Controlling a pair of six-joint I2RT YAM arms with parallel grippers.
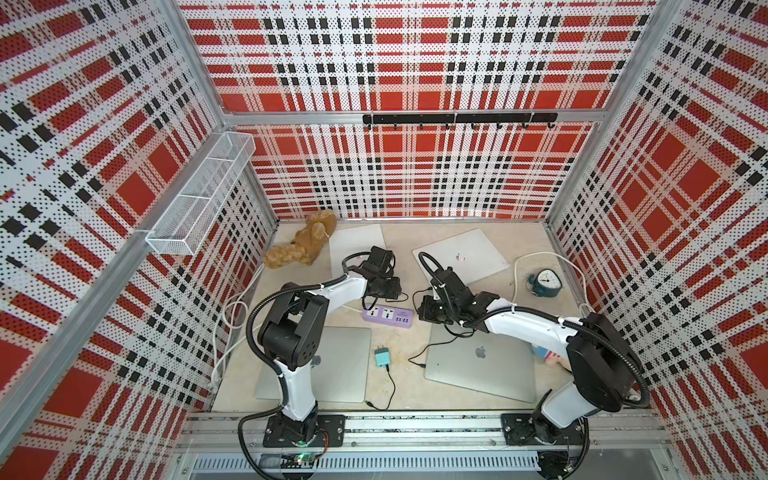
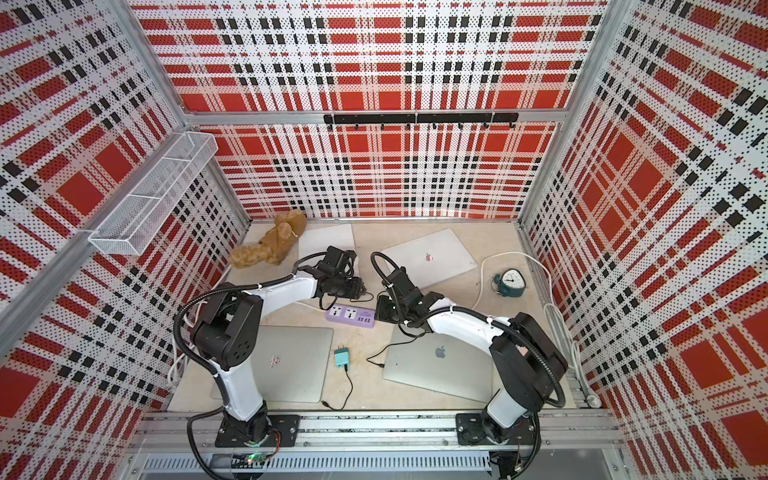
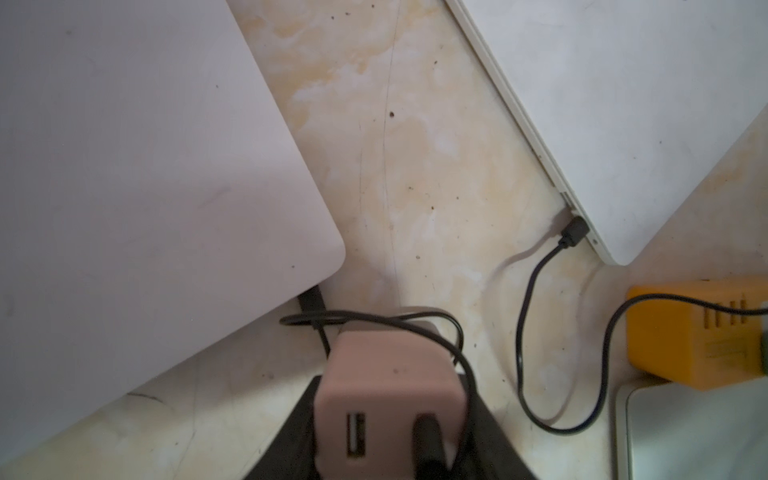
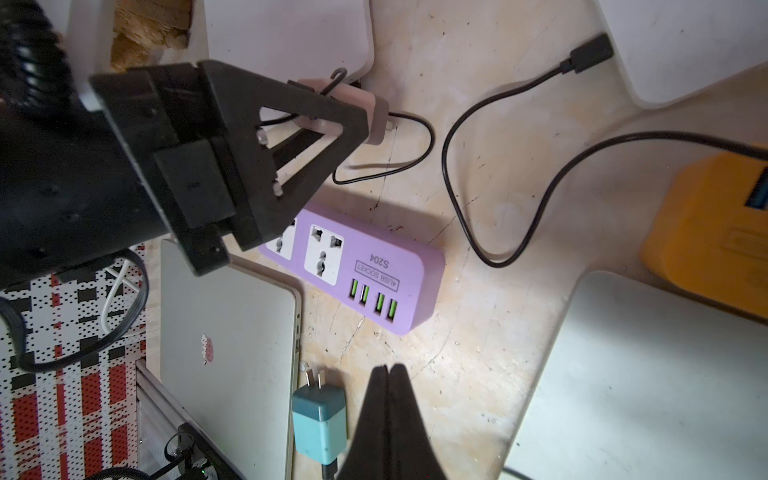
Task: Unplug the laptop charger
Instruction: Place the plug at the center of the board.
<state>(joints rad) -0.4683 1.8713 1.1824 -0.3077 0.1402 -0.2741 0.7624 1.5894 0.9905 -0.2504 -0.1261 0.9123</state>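
Nearest the arm bases, two closed laptops are laid flat on the surface (image 1: 399, 257): the near-left laptop (image 1: 340, 365) and the near-right laptop (image 1: 482, 365). A teal charger (image 1: 381, 356) is seen lying between them, prongs pointing away from the bases. Just beyond it, a purple power strip (image 1: 388, 316) is laid flat. The right claw (image 4: 388, 374) is held over the surface near the strip, its fingers pressed fully together with nothing between them. Past the strip, the left claw (image 3: 390, 415) is closed partway on the pink laptop charger (image 4: 376, 112), which is gripped by its sides and kept apart from the strip, with a black cable (image 4: 430, 141) looped beside it. A yellow charger (image 3: 698, 332) is set just beside the near-right laptop and is cabled to the far-right laptop (image 1: 461, 257). Farther back, a far-left laptop (image 1: 357, 243), a plush toy (image 1: 305, 243) and a clock (image 1: 545, 283) are found.
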